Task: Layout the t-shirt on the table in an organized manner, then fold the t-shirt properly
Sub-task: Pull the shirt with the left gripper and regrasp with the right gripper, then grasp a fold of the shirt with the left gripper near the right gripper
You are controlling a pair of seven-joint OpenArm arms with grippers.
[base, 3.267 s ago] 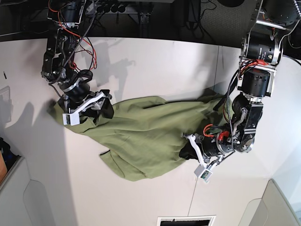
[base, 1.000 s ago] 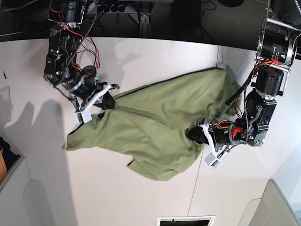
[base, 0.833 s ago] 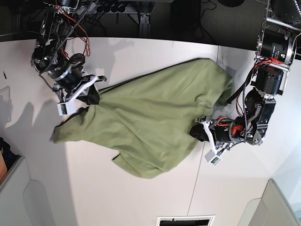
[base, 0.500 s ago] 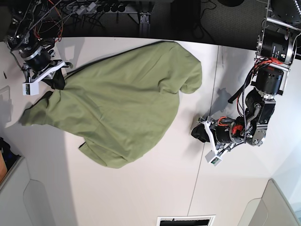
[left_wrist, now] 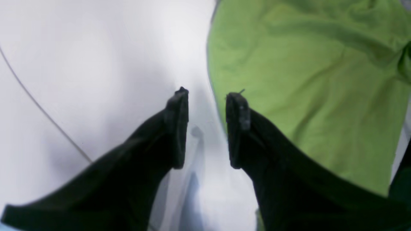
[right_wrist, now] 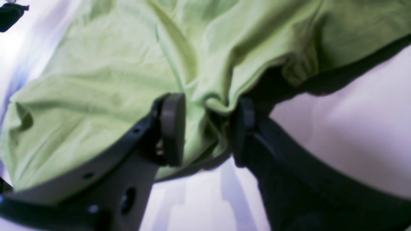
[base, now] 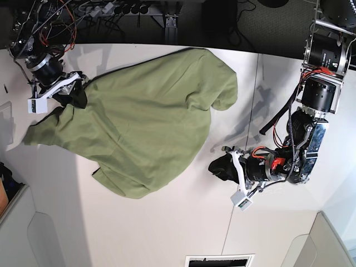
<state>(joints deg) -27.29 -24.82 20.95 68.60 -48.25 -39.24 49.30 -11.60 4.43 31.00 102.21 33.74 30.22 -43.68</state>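
Note:
The olive green t-shirt (base: 144,117) lies rumpled on the left half of the white table (base: 167,222), one end reaching the far edge. My right gripper (base: 75,95) is at the shirt's far left corner. In the right wrist view it (right_wrist: 208,128) is part open and opening, with a bunched fold of the t-shirt (right_wrist: 112,80) at its fingers. My left gripper (base: 218,167) is low over bare table, to the right of the shirt and apart from it. In the left wrist view it (left_wrist: 205,125) is open and empty, with the shirt's edge (left_wrist: 305,80) just beyond its right finger.
A thin dark seam (base: 245,144) crosses the table near my left arm and shows in the left wrist view (left_wrist: 41,106). Grey bins sit at the near left corner (base: 16,233) and the near right corner (base: 334,239). Cables and dark gear (base: 139,14) line the far edge.
My right gripper dragged the shirt left and toward the far edge. My left gripper let go of it and has since shifted a little left toward the shirt.

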